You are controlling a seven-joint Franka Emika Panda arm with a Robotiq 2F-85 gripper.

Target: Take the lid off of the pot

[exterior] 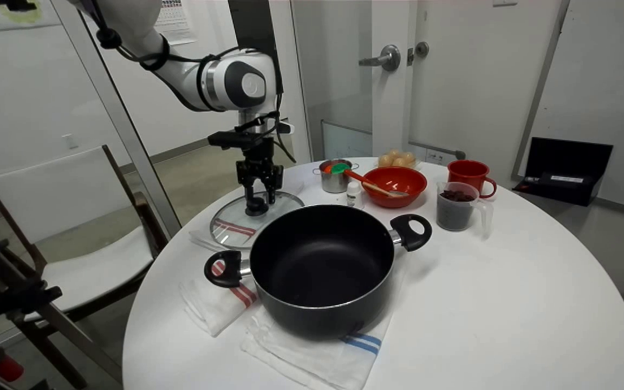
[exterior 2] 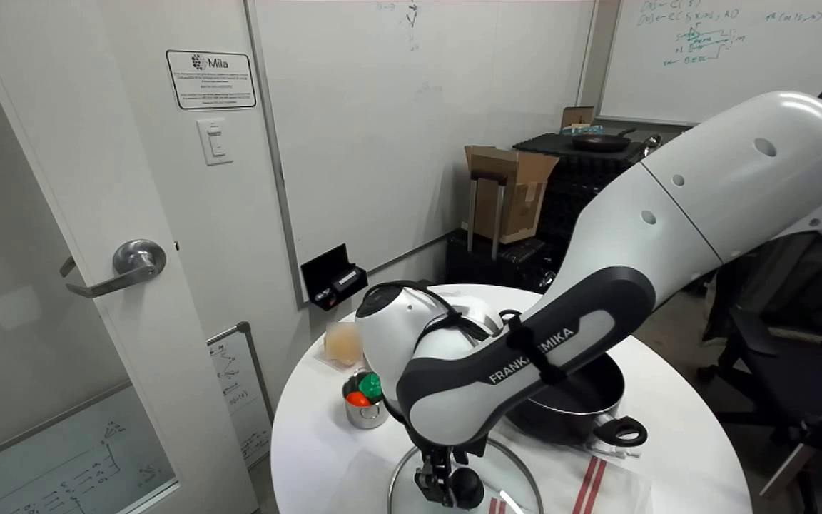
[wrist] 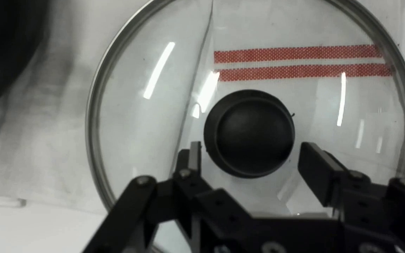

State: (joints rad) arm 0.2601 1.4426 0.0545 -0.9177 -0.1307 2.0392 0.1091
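The clear glass lid (exterior: 228, 225) lies flat on a striped towel on the table, off the pot and beside it. Its black knob (wrist: 253, 135) faces up. The large black pot (exterior: 323, 271) stands open with its dark interior showing; part of it is at the left edge of the wrist view (wrist: 5, 45). My gripper (exterior: 261, 198) points down over the lid. In the wrist view its fingers (wrist: 250, 144) are apart, one on each side of the knob, with a gap at both sides. The arm partly hides the pot in an exterior view (exterior 2: 561, 421).
Behind the pot stand a red bowl (exterior: 396, 187) with utensils across it, a small steel pot (exterior: 335, 180) and a small white bottle (exterior: 354, 194). A measuring cup (exterior: 454, 208) and a red mug (exterior: 469, 176) are farther right. Towels (exterior: 323, 357) lie under the pot.
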